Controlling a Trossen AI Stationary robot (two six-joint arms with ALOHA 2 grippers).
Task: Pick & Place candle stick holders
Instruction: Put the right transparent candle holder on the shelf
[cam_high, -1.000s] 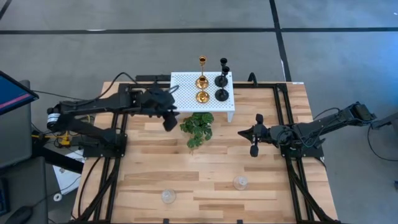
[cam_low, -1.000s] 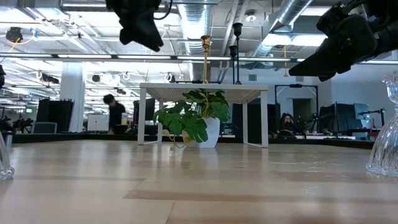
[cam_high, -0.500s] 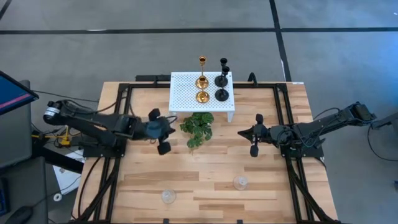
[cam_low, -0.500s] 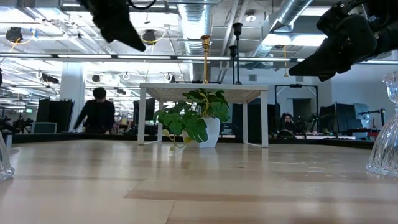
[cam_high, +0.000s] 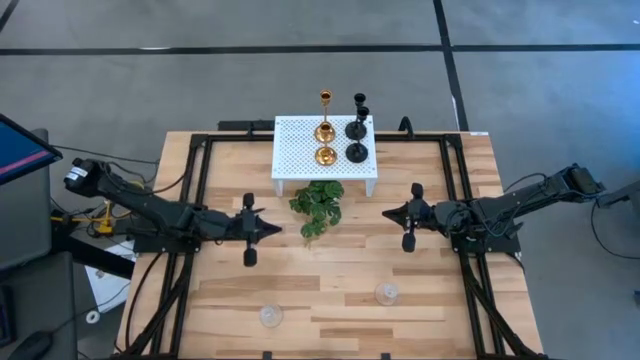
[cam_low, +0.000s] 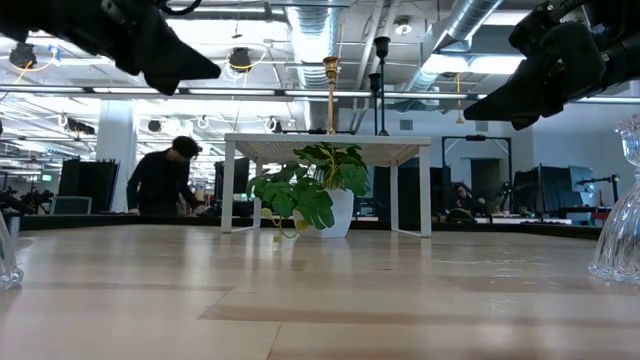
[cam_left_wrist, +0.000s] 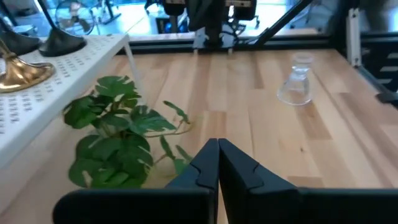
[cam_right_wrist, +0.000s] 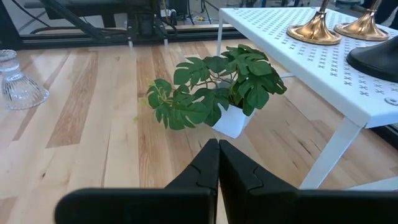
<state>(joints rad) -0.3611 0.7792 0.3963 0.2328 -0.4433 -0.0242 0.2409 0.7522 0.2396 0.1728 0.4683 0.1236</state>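
- On the worktop (cam_high: 330, 290), at its far edge, a white stand (cam_high: 300, 150) carries four holders: a tall gold holder (cam_high: 325, 97) and a shorter black holder (cam_high: 359, 99) at the back, a squat gold holder (cam_high: 325, 155) and a tall black holder (cam_high: 356, 152) at the front.
- Just in front of the stand, a potted plant (cam_high: 317, 205) leans its leaves toward the near side.
- Near the front edge, two glass holders stand upright and well apart — the left glass holder (cam_high: 270, 316) and the right glass holder (cam_high: 386, 293).
- The left gripper (cam_high: 268, 229) hangs above the boards just left of the plant, clenched with its fingers (cam_left_wrist: 239, 171) pressed together and nothing between them.
- The right gripper (cam_high: 390, 213) hangs on the plant's other side, likewise clenched and empty; its fingers (cam_right_wrist: 236, 171) meet in the right wrist view.
- In the low view, a person (cam_low: 165, 180) in dark clothes bends forward in the room behind.
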